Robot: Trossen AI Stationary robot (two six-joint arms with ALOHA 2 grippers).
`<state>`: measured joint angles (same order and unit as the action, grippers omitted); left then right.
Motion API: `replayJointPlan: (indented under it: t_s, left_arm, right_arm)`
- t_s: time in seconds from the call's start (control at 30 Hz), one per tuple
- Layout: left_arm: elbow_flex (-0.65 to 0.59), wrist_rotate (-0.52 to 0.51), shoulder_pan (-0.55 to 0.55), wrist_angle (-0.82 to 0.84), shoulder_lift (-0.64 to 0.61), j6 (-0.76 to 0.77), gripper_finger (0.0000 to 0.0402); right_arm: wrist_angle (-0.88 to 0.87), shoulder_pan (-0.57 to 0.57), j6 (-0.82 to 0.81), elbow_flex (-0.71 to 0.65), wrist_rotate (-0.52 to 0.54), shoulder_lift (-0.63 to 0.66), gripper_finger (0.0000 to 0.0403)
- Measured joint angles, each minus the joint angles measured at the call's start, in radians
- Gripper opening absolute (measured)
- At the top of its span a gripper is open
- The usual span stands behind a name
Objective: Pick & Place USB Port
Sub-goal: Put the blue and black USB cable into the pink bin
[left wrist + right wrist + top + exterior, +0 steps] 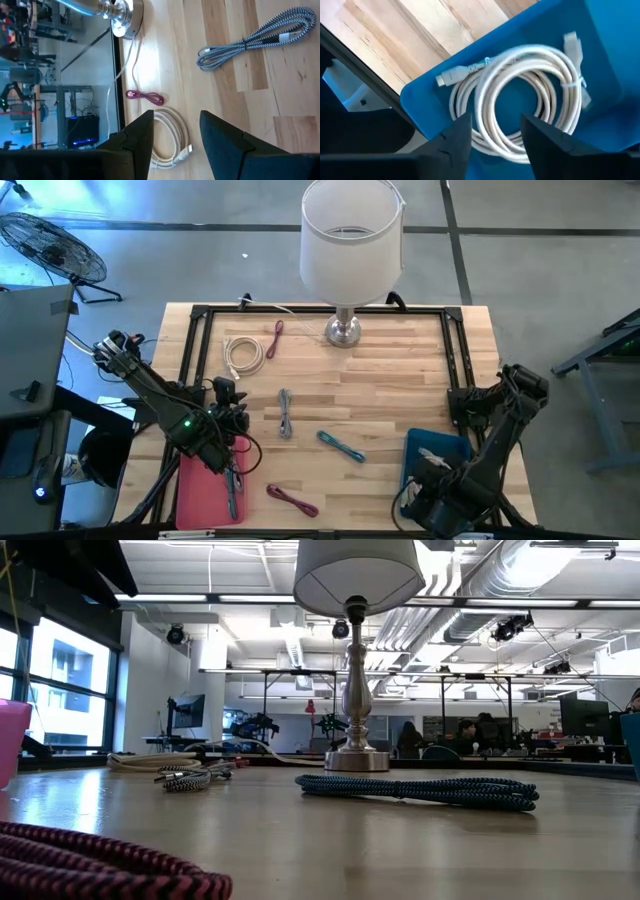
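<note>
An open-plan lab: exposed ceiling ducts (500, 580), equipment frames (300, 700) and seated people (465, 735) behind the table (400, 840).

High view: straight down over whole table (400, 370). Low view: tabletop height, level toward lamp (355, 650) and room. Wrist views: close, looking down. Left wrist and high share lamp base, cables.

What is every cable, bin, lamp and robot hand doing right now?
Right gripper: open, above the blue bin.
White cable in the bin: coiled, lying loose in the blue bin.
Left gripper: open, empty, over the table.
White cable on the table: coiled, lying flat.
Grey cable: bundled, on the table.
Blue cable: bundled, on the table.
Lamp: upright.
</note>
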<state>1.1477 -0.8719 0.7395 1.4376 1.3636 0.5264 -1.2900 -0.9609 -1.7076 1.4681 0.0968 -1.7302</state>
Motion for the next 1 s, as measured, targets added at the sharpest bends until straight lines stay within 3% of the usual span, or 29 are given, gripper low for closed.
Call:
replayJointPlan:
  t_s: [0.3, 0.57, 0.77, 1.0]
  left_arm:
    - [0.041, 0.006, 0.000, 0.012, 0.000, -0.039, 0.0154]
    - [0.128, 0.029, 0.000, 0.012, -0.001, -0.137, 0.0154]
    - [0.135, 0.022, 0.000, 0.023, -0.001, -0.179, 0.0154]
    - [0.135, -0.005, 0.000, 0.023, -0.001, -0.155, 0.0154]
  right_arm:
    - [-0.003, 0.107, 0.282, 0.000, 0.120, 0.000, 0.0178]
    - [0.091, 0.286, 0.687, 0.000, 0.283, 0.000, 0.0178]
    - [0.323, 0.409, 0.918, -0.044, 0.238, -0.002, 0.0174]
    - [0.705, 0.516, 1.057, -0.285, 0.014, -0.004, 0.0174]
